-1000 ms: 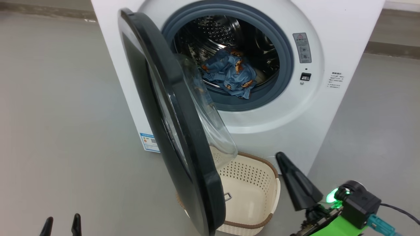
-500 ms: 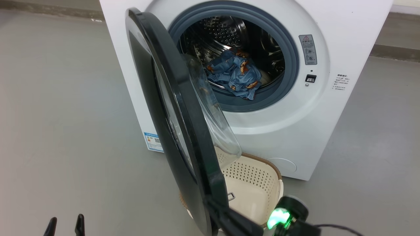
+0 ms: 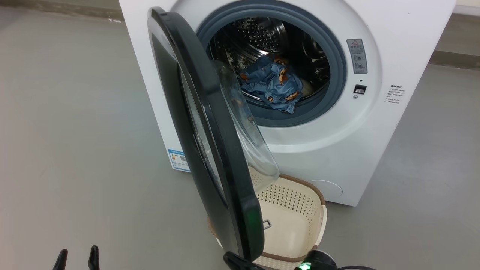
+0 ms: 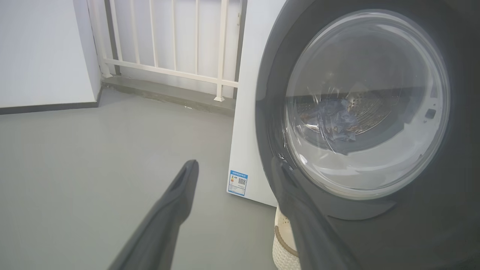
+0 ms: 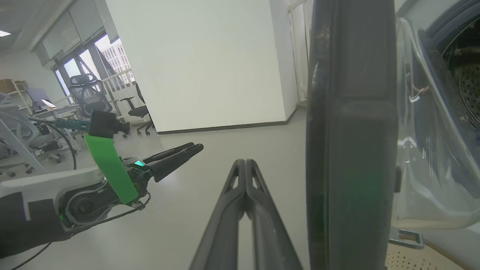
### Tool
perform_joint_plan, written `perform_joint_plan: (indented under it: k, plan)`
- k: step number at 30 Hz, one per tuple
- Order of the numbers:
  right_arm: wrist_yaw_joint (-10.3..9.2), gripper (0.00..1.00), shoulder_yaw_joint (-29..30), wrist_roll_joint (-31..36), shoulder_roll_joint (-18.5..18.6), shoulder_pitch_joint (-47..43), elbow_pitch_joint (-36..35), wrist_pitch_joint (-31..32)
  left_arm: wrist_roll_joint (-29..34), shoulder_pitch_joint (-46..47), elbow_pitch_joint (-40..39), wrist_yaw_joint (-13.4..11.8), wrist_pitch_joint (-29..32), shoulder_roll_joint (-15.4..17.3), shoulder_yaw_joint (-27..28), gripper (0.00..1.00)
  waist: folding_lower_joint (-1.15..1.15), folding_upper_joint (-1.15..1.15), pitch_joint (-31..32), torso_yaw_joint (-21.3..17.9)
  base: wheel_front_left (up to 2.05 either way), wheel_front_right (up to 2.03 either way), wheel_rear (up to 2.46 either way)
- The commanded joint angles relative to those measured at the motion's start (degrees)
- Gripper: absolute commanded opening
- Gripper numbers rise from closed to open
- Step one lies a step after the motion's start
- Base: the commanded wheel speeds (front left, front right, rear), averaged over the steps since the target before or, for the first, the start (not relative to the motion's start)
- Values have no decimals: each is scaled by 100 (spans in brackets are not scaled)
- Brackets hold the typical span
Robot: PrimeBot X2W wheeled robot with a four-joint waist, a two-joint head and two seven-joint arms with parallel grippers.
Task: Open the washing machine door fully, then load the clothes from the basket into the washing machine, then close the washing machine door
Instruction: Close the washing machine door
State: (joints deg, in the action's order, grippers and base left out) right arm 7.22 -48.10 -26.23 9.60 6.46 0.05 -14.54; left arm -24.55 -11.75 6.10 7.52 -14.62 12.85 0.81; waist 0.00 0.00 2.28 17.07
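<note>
Front and centre, the washing machine (image 3: 375,150): big white box, smooth panel w/ a round dished front; steel drum (image 3: 258,35) shiny and perforated; grey-blue rubber gasket (image 3: 335,93) rings the mouth. Part open, the washing machine door (image 3: 210,150) hinges at the view's left, near edge-on to the head cam; thick glossy black rim; clear glass bowl (image 3: 249,138) bulges toward the drum; small metal catch (image 3: 267,224) near its btm edge. Inside, the clothes (image 3: 275,84): crumpled light-blue fabric w/ orange-brown bear prints, heaped at the drum's front lip, one fold over the gasket; a cream bit shows behind. On the floor (image 3: 75,131) just in front of the machine, the basket (image 3: 304,184) sits partly under the door's low edge; cream plastic, hole-punched walls, brown woven-look rim, bare bottom showing.

Low left in head view, the left gripper (image 3: 78,250) has fingers spread wide, holding nothing, well apart from the door; broad smooth grey floor open around it. Beside the door's rim at its btm, the right gripper (image 5: 245,162) has fingers pressed together, nothing between; touching the rim or not, can't tell.

Labels: blue sticker (image 3: 179,160) at the lower corner w/ QR code, text too small; grey sticker (image 3: 359,56) w/ red warning triangle by the gasket; small print (image 3: 395,93) unreadable. White railing (image 4: 168,71) stands behind the machine.
</note>
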Motion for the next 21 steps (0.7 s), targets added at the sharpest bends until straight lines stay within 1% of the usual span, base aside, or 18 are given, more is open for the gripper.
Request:
perform_joint_plan:
  k: [1,9,15,21]
  plan:
    - [26,0,-72,-166,-60,178,-44,-46,8,257,-89,-3,-38,47,190,100,0,0,-14,14,0,0,0]
    - [26,0,-216,-474,-126,384,547,-46,-25,325,-56,-3,-38,9,185,100,0,0,-61,70,0,0,0]
    - [26,0,-156,-523,-157,459,721,-46,-24,340,-57,-3,-38,4,193,100,0,0,-82,102,0,0,0]
    - [26,0,47,-523,-147,468,758,-46,-29,339,-67,-3,-38,-1,191,100,0,0,-107,88,0,0,0]
